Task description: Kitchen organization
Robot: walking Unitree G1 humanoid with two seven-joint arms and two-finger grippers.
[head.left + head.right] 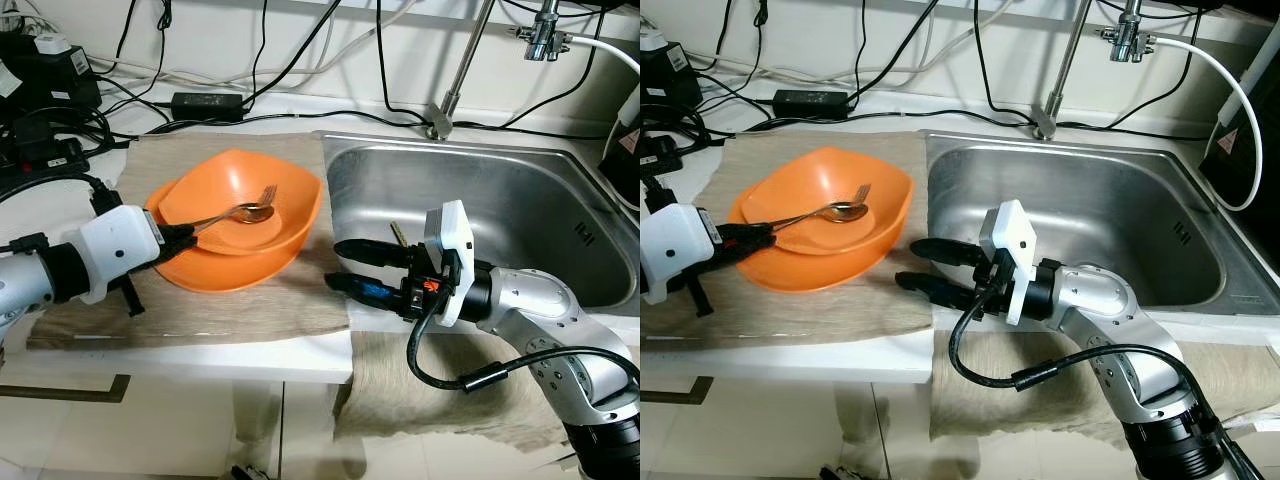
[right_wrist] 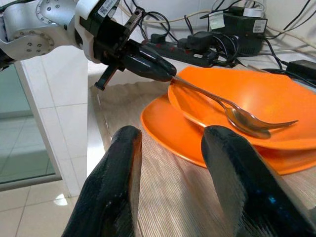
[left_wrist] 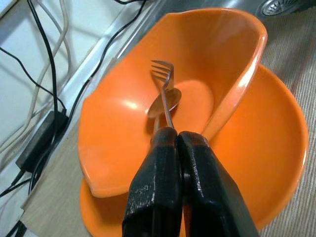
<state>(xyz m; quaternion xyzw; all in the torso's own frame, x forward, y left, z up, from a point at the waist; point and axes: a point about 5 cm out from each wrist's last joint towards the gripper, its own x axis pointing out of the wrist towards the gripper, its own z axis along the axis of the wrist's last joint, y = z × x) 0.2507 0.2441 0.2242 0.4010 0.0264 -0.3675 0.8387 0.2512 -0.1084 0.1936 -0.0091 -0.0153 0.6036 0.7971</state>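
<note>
An orange bowl (image 1: pixel 285 225) sits inside an orange plate (image 1: pixel 215 272) on a woven mat (image 1: pixel 250 305) left of the sink. A fork (image 3: pixel 163 74) and a spoon (image 1: pixel 250 213) lie together in the bowl, the fork on top. My left gripper (image 1: pixel 185 237) is at the bowl's left rim, shut on the fork's handle; whether the spoon's handle is also pinched is hidden. My right gripper (image 1: pixel 334 265) hangs open over the counter's front edge by the sink's near-left corner. Its fingers point left at the bowl, a short gap away, and hold nothing.
The steel sink (image 1: pixel 480 190) with its faucet (image 1: pixel 455 90) lies to the right. Black cables and a power adapter (image 1: pixel 205 103) run along the back wall, more boxes at far left. A beige cloth (image 1: pixel 440 395) hangs over the front edge under my right arm.
</note>
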